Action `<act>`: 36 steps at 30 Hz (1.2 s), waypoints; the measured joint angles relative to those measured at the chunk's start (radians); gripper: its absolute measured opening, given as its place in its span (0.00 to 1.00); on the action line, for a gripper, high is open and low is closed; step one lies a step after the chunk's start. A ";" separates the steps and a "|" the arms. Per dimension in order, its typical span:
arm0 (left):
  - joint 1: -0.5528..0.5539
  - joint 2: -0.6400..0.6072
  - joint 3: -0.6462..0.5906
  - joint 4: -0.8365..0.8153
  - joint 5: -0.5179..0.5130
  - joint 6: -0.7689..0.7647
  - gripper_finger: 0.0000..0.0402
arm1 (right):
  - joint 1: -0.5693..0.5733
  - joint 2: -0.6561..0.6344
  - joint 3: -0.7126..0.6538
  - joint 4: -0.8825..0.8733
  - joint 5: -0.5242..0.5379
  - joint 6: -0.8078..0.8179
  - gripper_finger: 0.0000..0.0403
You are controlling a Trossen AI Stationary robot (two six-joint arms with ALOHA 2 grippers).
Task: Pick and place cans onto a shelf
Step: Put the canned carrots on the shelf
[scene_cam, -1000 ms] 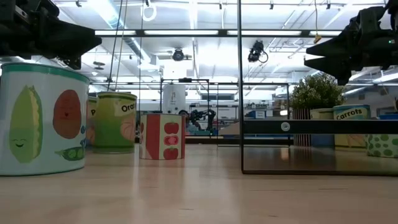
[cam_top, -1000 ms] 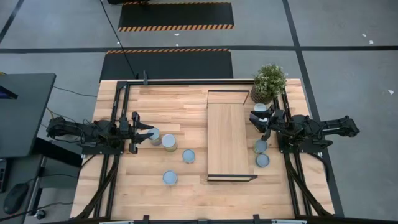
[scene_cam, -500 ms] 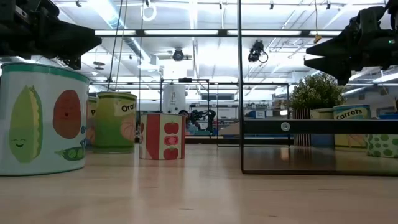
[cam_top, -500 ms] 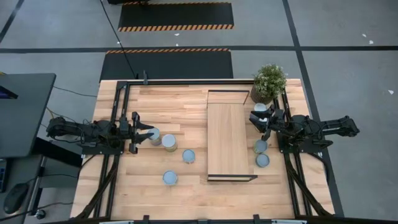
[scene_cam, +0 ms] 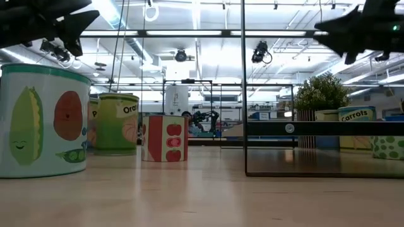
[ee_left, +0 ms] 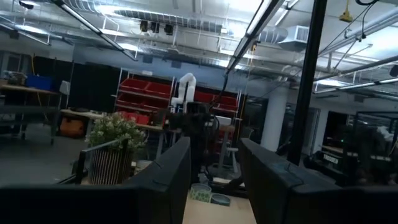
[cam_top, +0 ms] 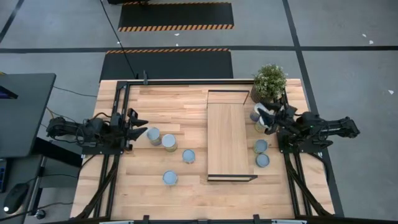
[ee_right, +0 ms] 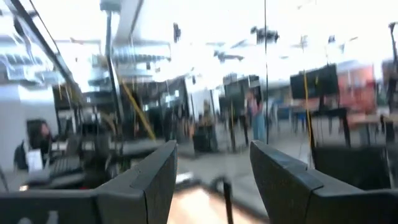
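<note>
We cannot read much from the right wrist view, which is smeared by motion, but it does show the right gripper [ee_right: 211, 168] with its two dark fingers [ee_right: 149, 180] spread apart and nothing between them; from above, that gripper [cam_top: 266, 114] sits by the far right end of the shelf [cam_top: 227, 140], partly covering two cans [cam_top: 254, 116] whose outlines we can hardly separate. The left gripper [cam_top: 138, 123] hangs over the left side of the table [cam_top: 180, 193], its fingers apart and empty, just short of the nearest can [cam_top: 153, 134]; its wrist view confirms the gap between the fingers [ee_left: 171, 174]. Four cans stand on the bare wood left of the shelf, and two more [cam_top: 261, 153] stand on the table just right of it; the shelf's top carries nothing. A potted plant [cam_top: 269, 81] stands at the far right corner. The table is pale planks with black rails, set on a grey floor with striped mats beyond it. The low view alone shows the cans' printed sides, a large one with a pea pod and tomato [scene_cam: 41, 123] cut off at the left edge, and the shelf's thin black frame [scene_cam: 245, 94], while both grippers show there only as dark shapes at the top corners.
</note>
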 joint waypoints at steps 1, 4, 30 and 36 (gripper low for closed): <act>0.000 0.003 0.000 -0.007 -0.001 0.000 0.35 | -0.002 0.000 0.001 0.020 0.000 -0.019 0.52; 0.000 0.008 0.000 -0.001 -0.005 -0.034 0.35 | -0.008 0.000 0.016 0.023 -0.003 -0.031 0.52; 0.000 0.558 0.000 0.448 0.038 -0.039 0.35 | -0.098 0.468 0.368 -0.411 -0.040 0.131 0.52; 0.000 0.623 0.000 0.543 0.038 -0.007 0.35 | -0.098 0.590 0.531 -0.733 0.025 0.285 0.52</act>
